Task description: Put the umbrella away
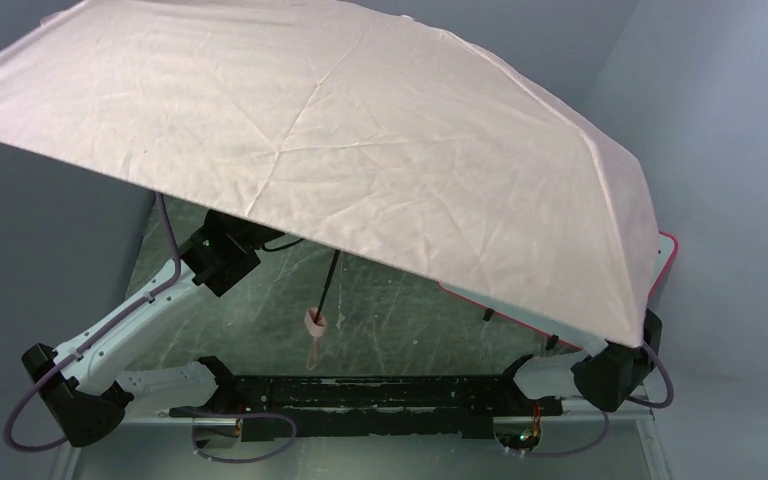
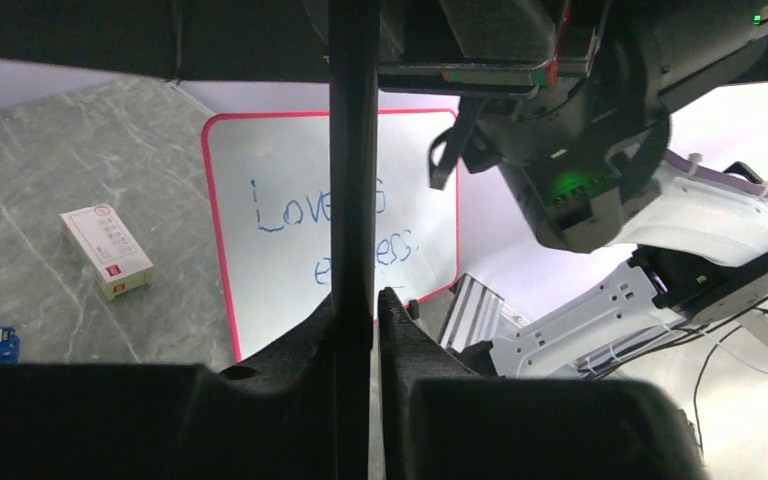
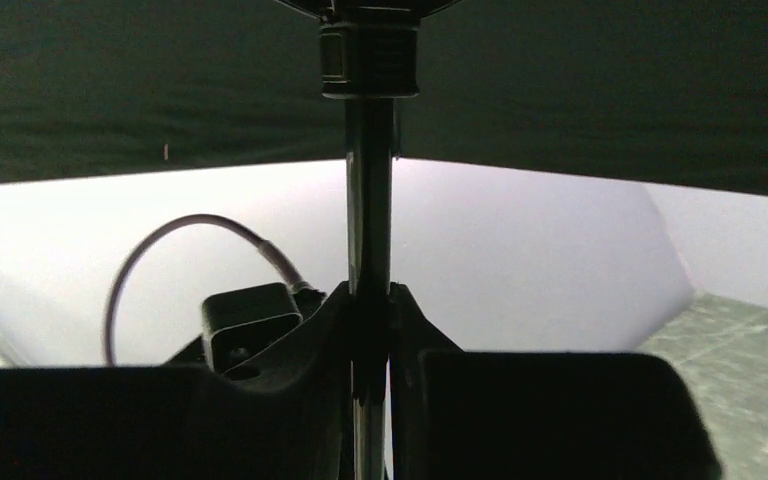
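Your left gripper [image 2: 357, 312] is clamped on the dark shaft [image 2: 353, 150] of the open umbrella [image 1: 310, 130]. Your right gripper [image 3: 370, 305] looks clamped on that shaft too, just short of a dark collar [image 3: 369, 60]. The canopy [image 1: 440, 160] spreads above both grippers, and the pink handle [image 1: 315, 321] hangs below. A whiteboard [image 2: 290, 180] lies beyond the left gripper.

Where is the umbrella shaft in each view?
Top external: umbrella shaft, thin dark rod below the canopy, left of centre.
Left wrist: vertical bar, mid-frame, top to bottom.
Right wrist: vertical bar, mid-frame.
Shared landmark: grey marbled table.
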You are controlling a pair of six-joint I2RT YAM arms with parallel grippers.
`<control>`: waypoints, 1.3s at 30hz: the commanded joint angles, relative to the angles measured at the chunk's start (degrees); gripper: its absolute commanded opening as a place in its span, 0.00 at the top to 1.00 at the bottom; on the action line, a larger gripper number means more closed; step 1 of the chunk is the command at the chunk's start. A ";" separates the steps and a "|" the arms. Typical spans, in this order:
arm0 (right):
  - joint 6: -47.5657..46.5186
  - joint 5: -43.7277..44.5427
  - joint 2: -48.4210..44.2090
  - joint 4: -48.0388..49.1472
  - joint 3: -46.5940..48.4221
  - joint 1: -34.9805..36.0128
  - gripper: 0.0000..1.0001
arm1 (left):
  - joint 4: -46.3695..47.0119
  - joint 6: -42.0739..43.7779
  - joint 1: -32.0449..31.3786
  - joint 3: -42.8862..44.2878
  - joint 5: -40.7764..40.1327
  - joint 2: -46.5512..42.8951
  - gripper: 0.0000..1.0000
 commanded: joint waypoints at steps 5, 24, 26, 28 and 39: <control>-10.73 15.23 -3.50 -17.92 5.14 3.51 1.00 | -4.32 8.46 -0.08 6.19 -6.29 0.71 0.59; -12.01 26.17 -1.18 -29.26 11.73 9.16 1.00 | -2.18 10.47 -1.10 6.36 -9.04 4.74 0.39; -11.71 25.70 -1.35 -28.84 11.10 9.26 1.00 | -1.47 9.67 -1.10 6.01 -9.80 4.62 0.42; -11.49 25.09 -1.61 -28.38 10.61 9.35 1.00 | 0.63 8.81 -1.13 5.61 -10.46 4.49 0.45; -10.98 21.98 -2.94 -25.32 8.27 9.53 1.00 | 0.95 5.95 -1.10 6.00 -11.65 5.89 0.68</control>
